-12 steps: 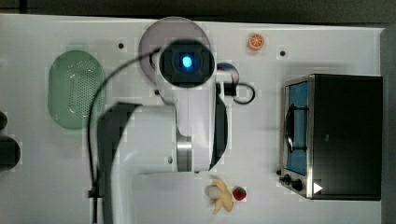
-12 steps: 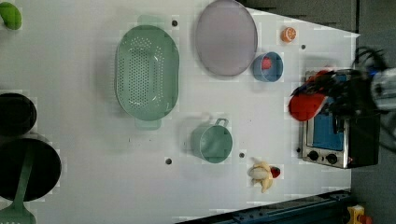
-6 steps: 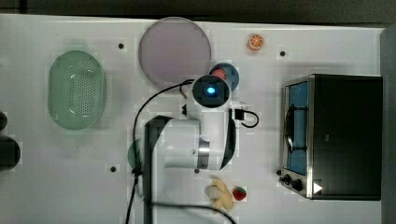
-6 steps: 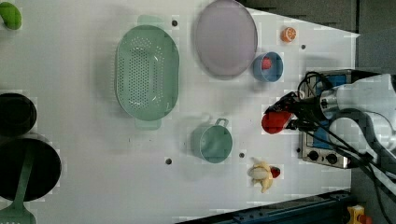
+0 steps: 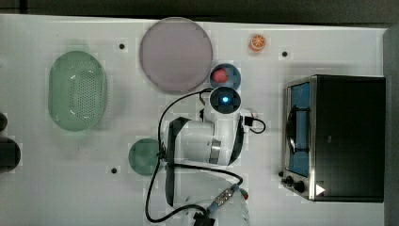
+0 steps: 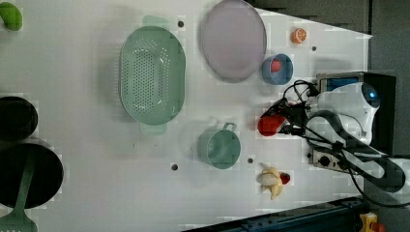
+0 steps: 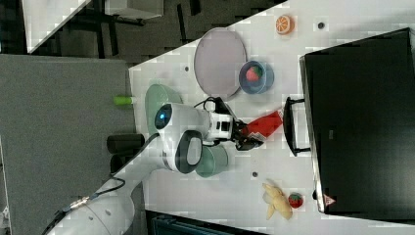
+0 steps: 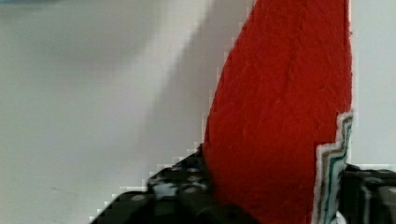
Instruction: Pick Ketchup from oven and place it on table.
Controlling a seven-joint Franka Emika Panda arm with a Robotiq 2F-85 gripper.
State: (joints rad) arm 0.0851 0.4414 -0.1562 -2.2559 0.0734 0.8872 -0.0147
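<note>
Ketchup [image 7: 264,125] clamped between gripper [image 7: 244,134] fingers [image 8: 182,186], out of oven [image 7: 359,122], held over bare table [image 5: 329,47] between green cup [image 6: 220,147] and oven handle [image 7: 288,126] in the right view. Near it: 1 blue bowl [image 5: 226,76] with 1 strawberry [image 5: 217,75], 1 lilac plate [image 5: 175,54], 1 green colander [image 5: 77,90], 1 orange slice [image 5: 257,42], 1 banana [image 6: 270,180] touching a 2nd strawberry [image 6: 285,178]. Oven door shut. Nothing between bottle and tabletop.
</note>
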